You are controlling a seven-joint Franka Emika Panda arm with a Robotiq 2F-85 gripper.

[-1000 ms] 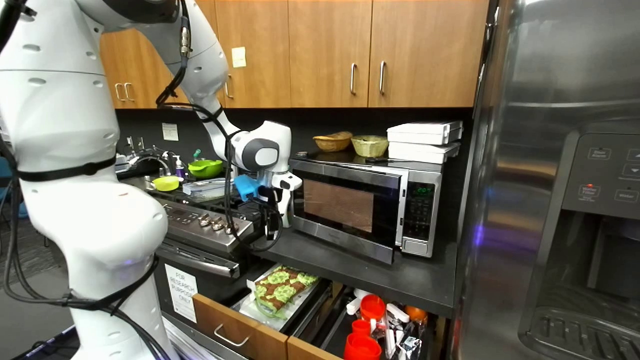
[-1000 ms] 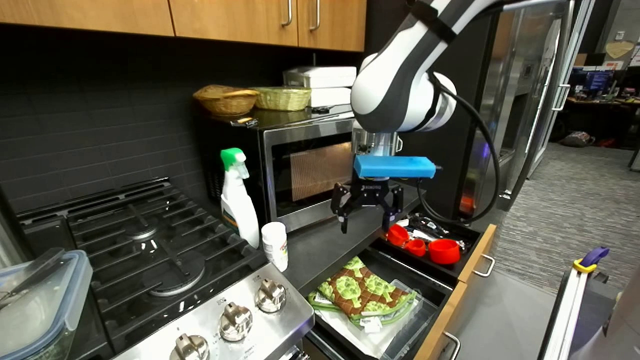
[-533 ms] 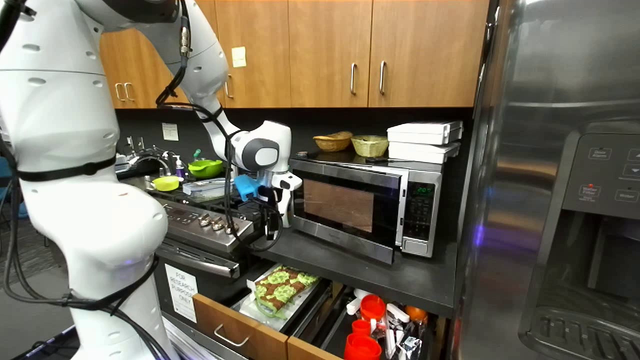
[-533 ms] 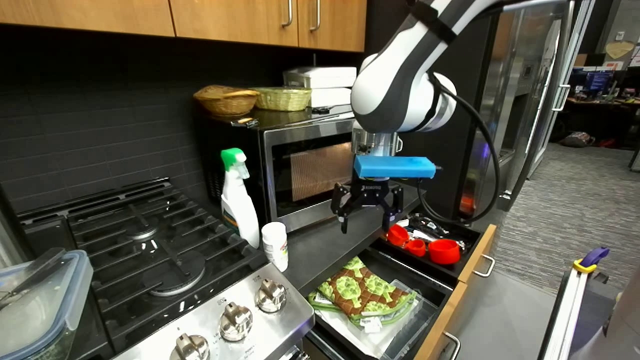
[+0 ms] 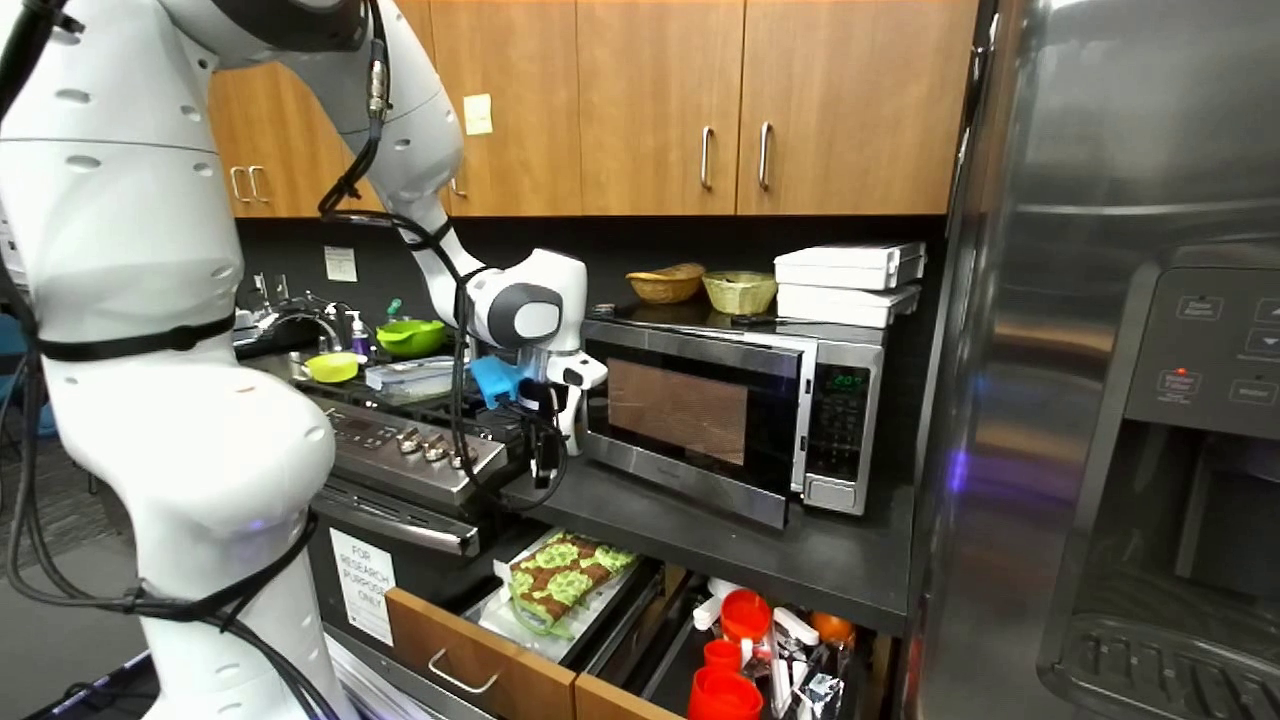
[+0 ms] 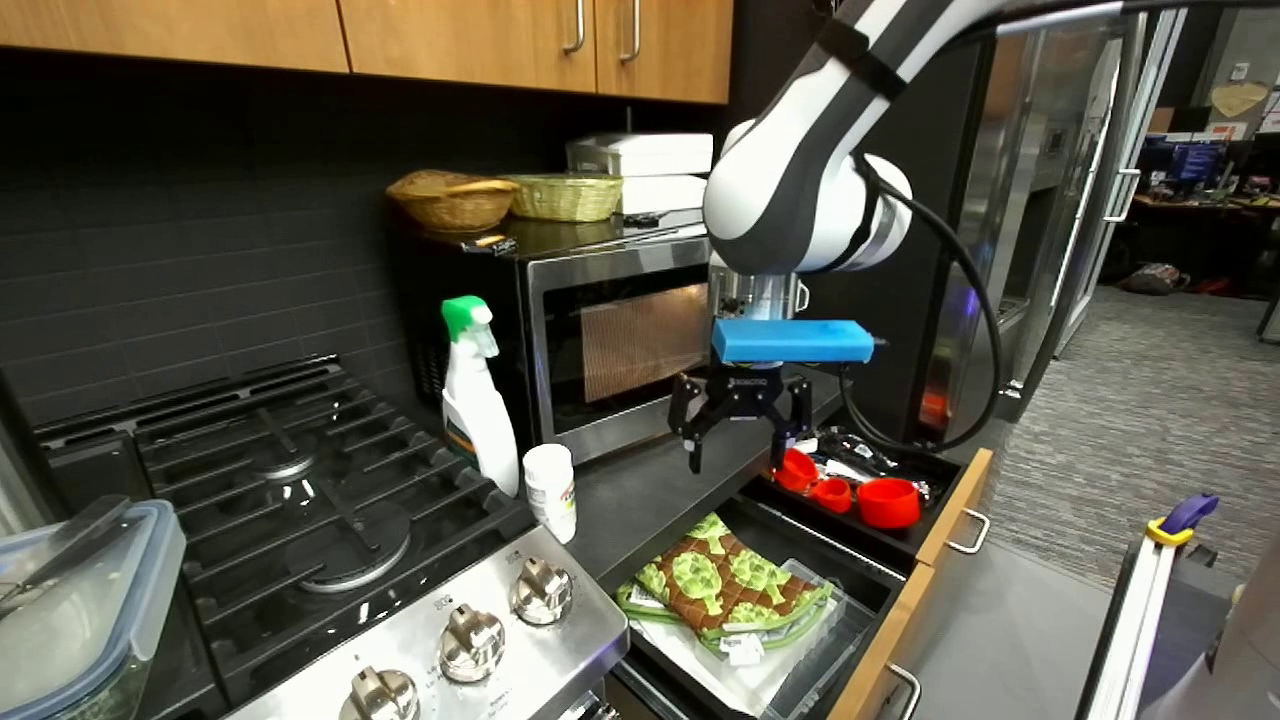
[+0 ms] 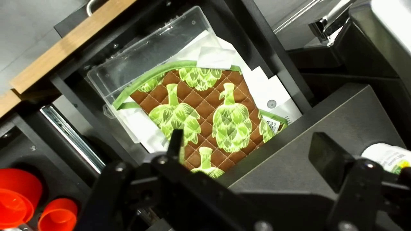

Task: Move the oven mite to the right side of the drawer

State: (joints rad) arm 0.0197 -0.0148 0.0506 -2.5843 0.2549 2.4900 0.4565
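The oven mite (image 6: 735, 580) is brown quilted cloth with green artichokes and green edging. It lies on white papers and a clear plastic case inside the open drawer (image 6: 888, 640), and also shows in an exterior view (image 5: 565, 575). The drawer has a light wood front (image 5: 480, 655). My gripper (image 6: 737, 458) is open and empty, above the counter edge and higher than the mite, not touching it. In the wrist view the gripper's fingers (image 7: 253, 149) are wide apart; one overlaps the mite (image 7: 208, 118) in view, the other the counter. The counter edge hides part of the mite.
A neighbouring open drawer holds red cups (image 6: 888, 502) and utensils. The dark counter (image 6: 640, 500) overhangs the drawer's back. A microwave (image 5: 690, 410), a spray bottle (image 6: 480, 420) and a white bottle (image 6: 550, 490) stand on it. The stove (image 6: 300, 520) is beside it.
The arm has come down slightly in the last half second, and the gripper sits a little lower and slightly to the right in an exterior view. The mite and drawer have not moved.
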